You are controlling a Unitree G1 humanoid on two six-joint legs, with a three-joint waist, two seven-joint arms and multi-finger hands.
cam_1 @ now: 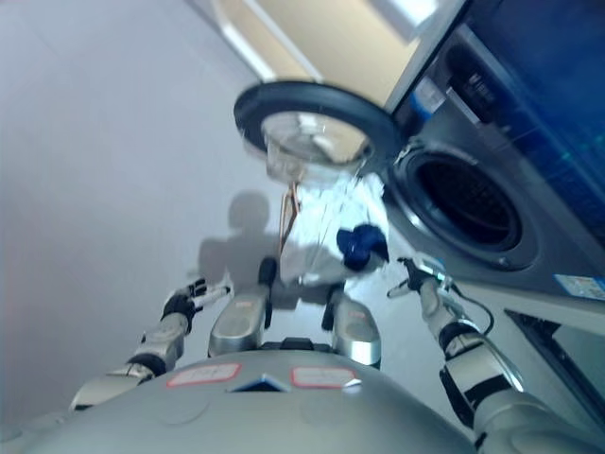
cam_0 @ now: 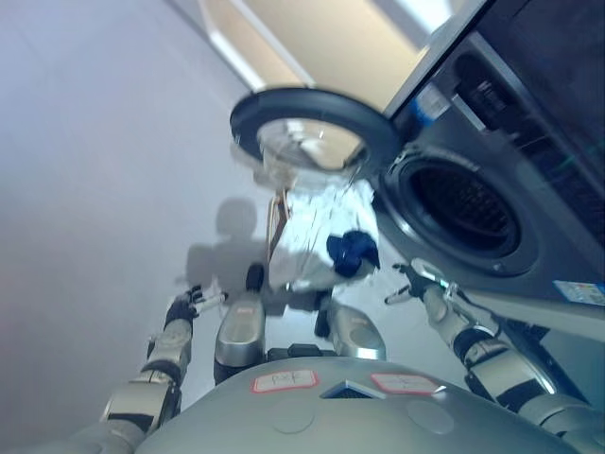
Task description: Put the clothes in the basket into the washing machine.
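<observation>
The dark grey washing machine (cam_0: pixel 529 189) stands at the right, with its round door (cam_0: pixel 307 128) swung open to the left and the dark drum opening (cam_0: pixel 463 208) showing. A pale basket (cam_0: pixel 307 236) with a brown handle (cam_0: pixel 277 222) sits on the floor below the door. A dark blue cloth (cam_0: pixel 352 251) lies at its right edge. My left hand (cam_0: pixel 196 301) is low on the left, open and empty, apart from the basket. My right hand (cam_0: pixel 423 282) is open and empty just below the drum opening, right of the blue cloth.
The pale floor (cam_0: pixel 95 189) stretches to the left of the basket. A beige wall strip (cam_0: pixel 312 38) runs behind the door. The open door overhangs the basket's far side.
</observation>
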